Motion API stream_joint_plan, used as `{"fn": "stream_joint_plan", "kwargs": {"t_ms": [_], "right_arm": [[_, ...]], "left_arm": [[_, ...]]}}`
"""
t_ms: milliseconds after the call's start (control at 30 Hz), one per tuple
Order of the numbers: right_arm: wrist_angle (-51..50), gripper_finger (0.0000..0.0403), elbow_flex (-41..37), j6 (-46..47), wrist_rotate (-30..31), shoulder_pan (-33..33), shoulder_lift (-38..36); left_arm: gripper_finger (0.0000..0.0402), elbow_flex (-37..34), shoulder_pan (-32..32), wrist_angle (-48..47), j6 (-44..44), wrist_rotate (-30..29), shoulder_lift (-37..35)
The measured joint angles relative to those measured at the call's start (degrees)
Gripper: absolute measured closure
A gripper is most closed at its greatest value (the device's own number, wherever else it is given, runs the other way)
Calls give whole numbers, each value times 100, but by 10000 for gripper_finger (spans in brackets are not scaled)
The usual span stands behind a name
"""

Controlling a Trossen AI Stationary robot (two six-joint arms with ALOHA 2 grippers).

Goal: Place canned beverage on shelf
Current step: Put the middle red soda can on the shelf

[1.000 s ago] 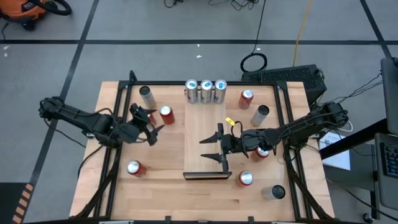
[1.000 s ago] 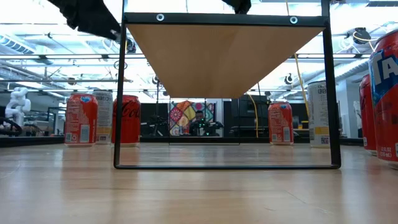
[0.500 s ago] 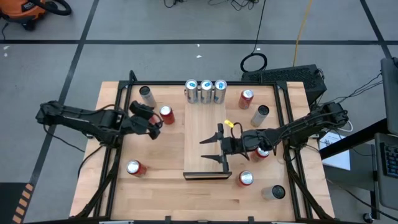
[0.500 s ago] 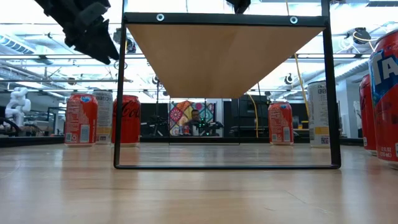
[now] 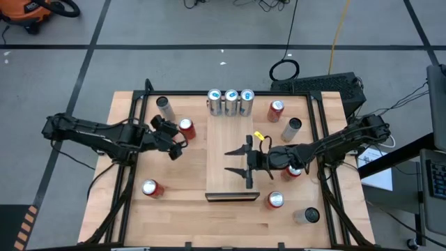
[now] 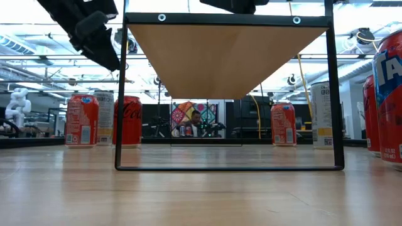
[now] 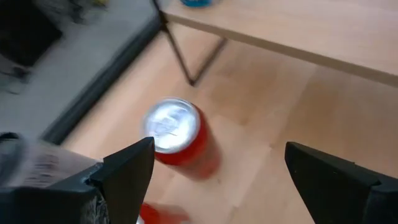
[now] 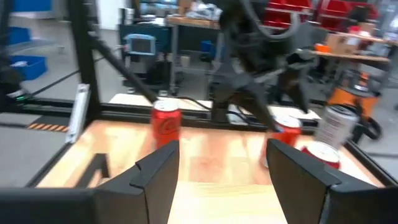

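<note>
Three cans [image 5: 231,102] crowd the shelf [image 5: 230,150] far end; the rest looks bare, apart from the right tool [image 5: 237,162].

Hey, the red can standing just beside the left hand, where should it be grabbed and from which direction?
Grip the red can around its round side wall, mid-height, coming down from above. It stands upright with its silver top facing up, the open left hand is over it, and bare tabletop on both sides leaves the fingers room.

Both arms are matte black, built of slim jointed segments with bulkier housings at the joints. Each tool, left tool [image 5: 175,141] and right tool [image 5: 238,161], ends in two flat, angular black fingers. A small yellow tag [image 5: 257,136] sits at the right wrist's twelve o'clock side.
</note>
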Motion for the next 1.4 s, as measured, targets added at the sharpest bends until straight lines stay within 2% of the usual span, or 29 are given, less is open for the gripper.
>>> {"fn": "stream_joint_plan", "kwargs": {"t_ms": [100,333,533,667,867,1067,1400], "right_arm": [[-6,187,0,112,15,2,0],[-162,187,0,264,10,4,0],[-188,187,0,408,10,4,30],[-229,187,-4,425,-12,4,55],[-272,187,-4,421,-22,20,55],[-269,187,-4,176,-29,19,55],[-270,187,-4,-46,-27,9,55]], "left_arm": [[41,0,104,15,108,382,31],[41,19,413,123,593,595,26],[41,189,961,474,1332,1301,70],[41,278,1352,388,1426,1785,106],[41,293,1406,-201,683,2027,106],[41,481,1144,-1436,-460,2026,101],[41,1219,1083,-2575,-1290,1638,99]]}}
